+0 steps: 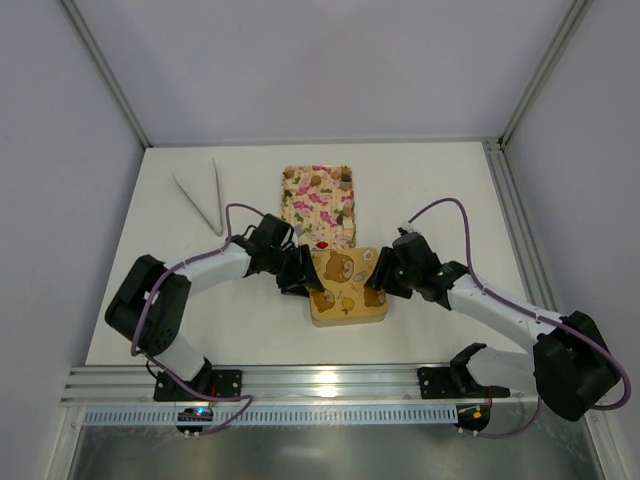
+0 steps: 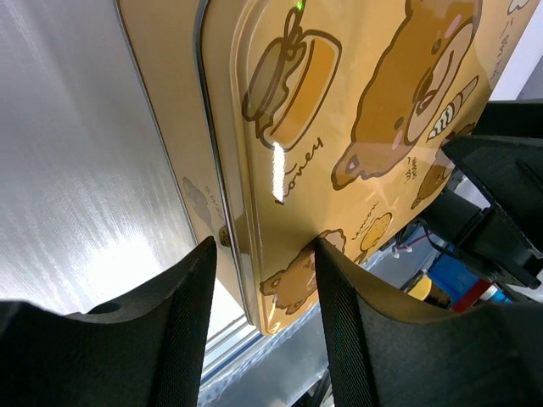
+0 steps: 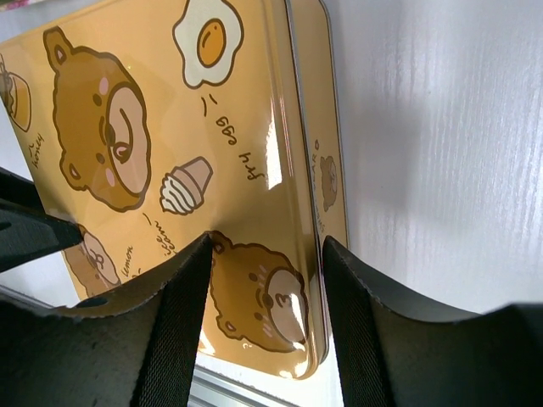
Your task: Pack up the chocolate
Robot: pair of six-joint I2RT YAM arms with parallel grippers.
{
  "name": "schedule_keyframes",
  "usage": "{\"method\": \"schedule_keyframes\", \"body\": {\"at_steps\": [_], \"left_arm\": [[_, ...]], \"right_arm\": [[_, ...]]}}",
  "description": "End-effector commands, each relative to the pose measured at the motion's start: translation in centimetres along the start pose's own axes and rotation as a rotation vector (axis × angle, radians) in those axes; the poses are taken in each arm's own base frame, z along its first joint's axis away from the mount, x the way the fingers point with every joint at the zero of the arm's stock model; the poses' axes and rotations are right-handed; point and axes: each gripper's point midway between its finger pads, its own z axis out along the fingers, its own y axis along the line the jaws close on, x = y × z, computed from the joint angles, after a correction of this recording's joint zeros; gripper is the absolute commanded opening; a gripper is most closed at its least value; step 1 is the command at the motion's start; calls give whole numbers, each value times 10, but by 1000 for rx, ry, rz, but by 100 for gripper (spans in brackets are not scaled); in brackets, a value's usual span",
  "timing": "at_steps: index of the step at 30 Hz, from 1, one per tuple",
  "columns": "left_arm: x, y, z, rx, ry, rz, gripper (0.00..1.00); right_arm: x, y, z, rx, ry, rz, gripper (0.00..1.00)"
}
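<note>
Top external view: straddling the bear-printed tin (image 1: pixel 345 295), left gripper (image 1: pixel 303 283) at 9 o'clock, right gripper (image 1: pixel 377 285) at 3 o'clock, fingers half-parted, clamping nothing. Probably seating its lid (image 2: pixel 339 170), leaving stray chocolate (image 1: pixel 346 181) on the floral tray (image 1: pixel 286 205) at 12 o'clock. Next needing even downward pressure on both edges.

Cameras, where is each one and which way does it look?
Top external: high behind the arms, looking down at the table; both arms show.
Left wrist: on the left arm, facing the bear tin past the left gripper.
Right wrist: on the right arm, facing that tin past the right gripper.
Shared: both wrist views show the tin.
</note>
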Motion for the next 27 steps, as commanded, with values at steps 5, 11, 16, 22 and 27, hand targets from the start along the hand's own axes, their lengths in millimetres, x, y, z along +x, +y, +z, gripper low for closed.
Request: {"method": "schedule_keyframes", "body": {"at_steps": [5,11,16,22,27], "left_arm": [[-23,-18,-29,-28,-100,97,52],[-41,-38,-64,-44,-165,173,56],[-51,-58,-103,-66,-239,252,59],[-59,-83,-155,-73,-379,321,63],[-53,-87,-190,-96,-460,346,64]], "right_arm": [[-20,12,-23,2,-59,-43,58],[-51,17,-49,26,-156,-85,67],[-83,30,-85,-8,-285,-120,74],[-118,38,-144,-13,-458,-176,81],[-140,39,-185,6,-578,-186,81]]}}
